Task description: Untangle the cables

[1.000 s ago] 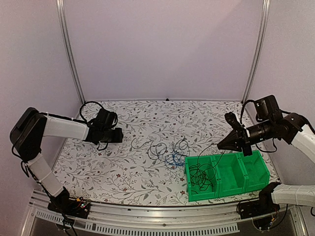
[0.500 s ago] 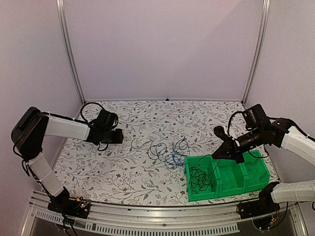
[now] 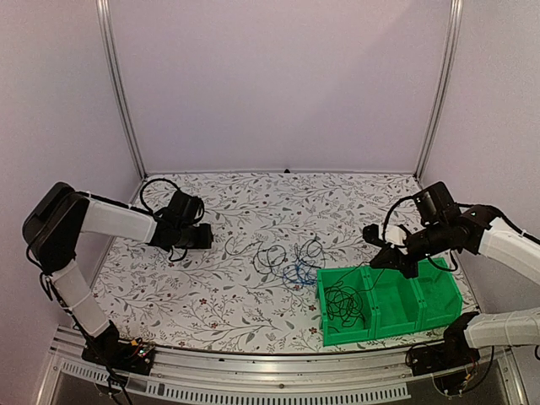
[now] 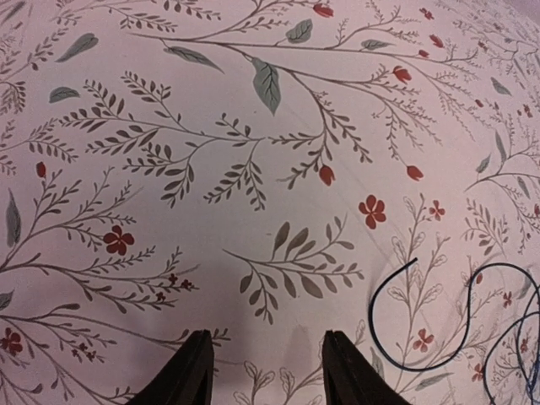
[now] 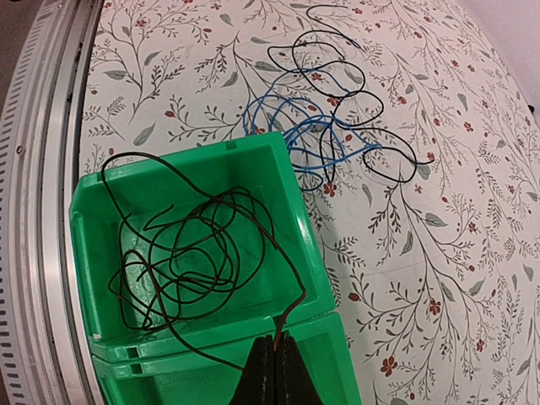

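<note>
A tangle of thin black cables (image 3: 283,253) with one blue cable (image 3: 297,274) lies mid-table, just left of a green bin (image 3: 439,295). In the right wrist view the black loops (image 5: 337,76) and blue cable (image 5: 308,139) lie beyond the bin wall (image 5: 291,190). One dark cable (image 5: 186,261) is coiled in the bin's left compartment (image 3: 342,305). My right gripper (image 5: 274,344) is shut on that cable partway along, above the compartment's edge (image 3: 377,261). My left gripper (image 4: 267,346) is open and empty, low over the table (image 3: 207,236), left of a black cable end (image 4: 380,333).
The bin has two more compartments to the right of the coil (image 3: 396,295). The metal rail (image 5: 51,169) runs along the table's near edge. Thick black hoses (image 3: 156,181) loop off both arms. The floral tabletop (image 4: 253,169) spreads ahead of the left gripper.
My right gripper has moved lower, over the bin's left compartment, with the cable still pinched in it. The left arm has hardly moved.
</note>
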Motion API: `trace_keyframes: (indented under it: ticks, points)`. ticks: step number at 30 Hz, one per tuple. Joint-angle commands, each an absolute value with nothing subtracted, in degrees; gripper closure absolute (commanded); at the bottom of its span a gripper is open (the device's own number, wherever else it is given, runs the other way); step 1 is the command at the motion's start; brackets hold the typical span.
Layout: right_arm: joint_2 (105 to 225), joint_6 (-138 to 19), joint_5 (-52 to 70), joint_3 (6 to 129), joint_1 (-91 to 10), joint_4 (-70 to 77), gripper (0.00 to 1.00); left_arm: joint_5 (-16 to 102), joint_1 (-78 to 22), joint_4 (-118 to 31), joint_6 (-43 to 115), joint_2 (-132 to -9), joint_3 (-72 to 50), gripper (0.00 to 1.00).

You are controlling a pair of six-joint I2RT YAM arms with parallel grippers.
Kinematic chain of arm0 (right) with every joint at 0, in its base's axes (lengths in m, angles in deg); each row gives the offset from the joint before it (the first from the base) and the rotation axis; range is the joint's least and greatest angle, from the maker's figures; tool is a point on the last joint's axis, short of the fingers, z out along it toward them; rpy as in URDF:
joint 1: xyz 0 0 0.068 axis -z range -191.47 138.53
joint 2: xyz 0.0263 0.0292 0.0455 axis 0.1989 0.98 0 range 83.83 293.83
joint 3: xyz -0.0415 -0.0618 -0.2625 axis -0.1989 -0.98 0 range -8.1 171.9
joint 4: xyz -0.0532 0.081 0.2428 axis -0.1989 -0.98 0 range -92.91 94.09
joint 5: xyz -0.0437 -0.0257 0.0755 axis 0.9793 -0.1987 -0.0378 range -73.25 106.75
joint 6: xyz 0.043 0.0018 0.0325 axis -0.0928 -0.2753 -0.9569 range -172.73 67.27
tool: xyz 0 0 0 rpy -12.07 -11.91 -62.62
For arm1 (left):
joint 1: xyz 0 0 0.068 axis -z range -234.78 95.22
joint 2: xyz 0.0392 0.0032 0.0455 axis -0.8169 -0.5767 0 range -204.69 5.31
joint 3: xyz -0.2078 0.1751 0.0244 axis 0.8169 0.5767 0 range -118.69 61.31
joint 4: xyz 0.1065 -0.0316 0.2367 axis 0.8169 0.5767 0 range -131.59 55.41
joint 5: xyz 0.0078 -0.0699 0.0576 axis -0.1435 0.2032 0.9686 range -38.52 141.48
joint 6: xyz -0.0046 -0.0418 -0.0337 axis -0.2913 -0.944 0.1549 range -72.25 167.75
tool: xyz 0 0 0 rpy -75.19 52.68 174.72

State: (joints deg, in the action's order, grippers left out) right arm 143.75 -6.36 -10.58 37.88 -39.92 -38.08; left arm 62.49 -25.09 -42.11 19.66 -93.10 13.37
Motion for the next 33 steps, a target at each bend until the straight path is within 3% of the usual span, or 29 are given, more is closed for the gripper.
trace_keyframes:
  ticks: [1, 15, 23, 30, 33]
  points:
    - [144.6, -4.7, -7.1, 39.3, -39.7, -35.4, 1.00, 62.7, -24.4, -44.3, 19.6, -94.1, 14.5, 0.56]
    - [155.0, -8.3, -9.6, 41.0, -48.4, -34.5, 1.00, 63.3, -24.4, -46.8, 19.8, -93.5, 18.0, 0.56]
    - [159.4, -10.2, -3.2, 40.4, -54.1, -31.0, 1.00, 63.3, -24.5, -46.9, 21.2, -93.2, 18.1, 0.55]
    - [165.8, -12.4, 10.5, 40.8, -57.2, -27.9, 1.00, 60.0, -24.3, -48.6, 21.5, -92.0, 18.5, 0.57]
    - [166.1, -12.4, 9.8, 42.2, -57.2, -29.9, 0.94, 58.3, -24.3, -48.8, 21.4, -91.4, 18.6, 0.58]
